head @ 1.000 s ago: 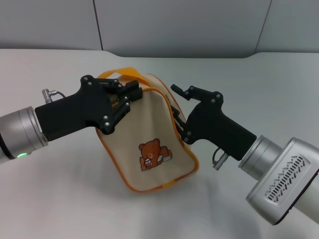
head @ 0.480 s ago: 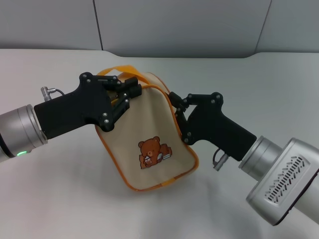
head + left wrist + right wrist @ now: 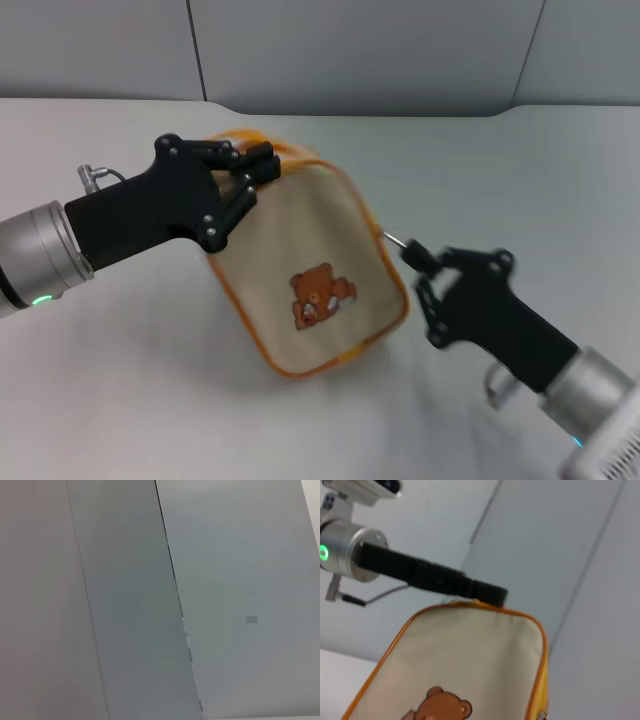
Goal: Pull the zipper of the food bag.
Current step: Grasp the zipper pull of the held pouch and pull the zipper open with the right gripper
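The food bag (image 3: 300,250) is beige with orange piping and a brown bear picture, and it is tilted on the white table. My left gripper (image 3: 252,172) is shut on the bag's top edge by the orange strap (image 3: 240,138). My right gripper (image 3: 414,255) is off the bag's right side, fingers together. A thin silver piece of the zipper (image 3: 394,240) runs from the bag's edge to its tips. The right wrist view shows the bag (image 3: 465,660) and the left arm (image 3: 420,572) behind it. The left wrist view shows none of these.
The white table (image 3: 520,170) stretches around the bag. Grey wall panels (image 3: 350,50) stand behind it and fill the left wrist view (image 3: 150,600).
My right gripper has pulled away from the bag's side, down and to the right. The bag has shifted and tilted slightly toward it. My left gripper still holds the top.
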Motion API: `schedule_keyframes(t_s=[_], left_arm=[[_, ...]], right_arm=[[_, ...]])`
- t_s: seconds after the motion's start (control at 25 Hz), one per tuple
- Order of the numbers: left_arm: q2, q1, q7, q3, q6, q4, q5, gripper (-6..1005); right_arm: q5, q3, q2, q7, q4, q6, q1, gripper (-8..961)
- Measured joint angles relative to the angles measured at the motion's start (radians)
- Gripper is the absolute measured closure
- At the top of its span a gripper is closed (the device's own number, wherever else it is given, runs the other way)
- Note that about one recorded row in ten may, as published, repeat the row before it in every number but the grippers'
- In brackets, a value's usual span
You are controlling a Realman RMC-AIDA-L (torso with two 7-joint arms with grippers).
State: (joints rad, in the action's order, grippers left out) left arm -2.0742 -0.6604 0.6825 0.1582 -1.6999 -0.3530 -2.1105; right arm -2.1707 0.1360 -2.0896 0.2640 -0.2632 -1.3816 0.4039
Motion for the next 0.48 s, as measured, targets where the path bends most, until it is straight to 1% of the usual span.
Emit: schedule_keyframes(t_s=[0.04,0.08,0.28,0.44,0.48], left_arm=[[0.000,-0.001,0.000,0.000,0.000,0.000,0.000,944],[0.000,-0.003,0.000,0.000,0.003,0.000,0.000,952],[0.000,-0.006,0.000,0.000,0.005,0.002,0.000,977],[-0.001,-0.006,0.000,0.001,0.003,0.010,0.000,989],[-0.001,-0.002,0.000,0.000,-0.017,0.014,0.003,992]], right_arm=[[0.000,0.000,0.000,0.000,0.006,-0.010,-0.021,953],[0.000,-0.001,0.001,0.000,0.021,-0.028,-0.063,953],[0.000,-0.001,0.002,-0.002,0.058,-0.058,-0.113,954],[0.000,-0.001,0.003,-0.005,0.064,-0.059,-0.109,954],[0.000,-0.002,0.002,-0.004,0.062,-0.059,-0.100,954]])
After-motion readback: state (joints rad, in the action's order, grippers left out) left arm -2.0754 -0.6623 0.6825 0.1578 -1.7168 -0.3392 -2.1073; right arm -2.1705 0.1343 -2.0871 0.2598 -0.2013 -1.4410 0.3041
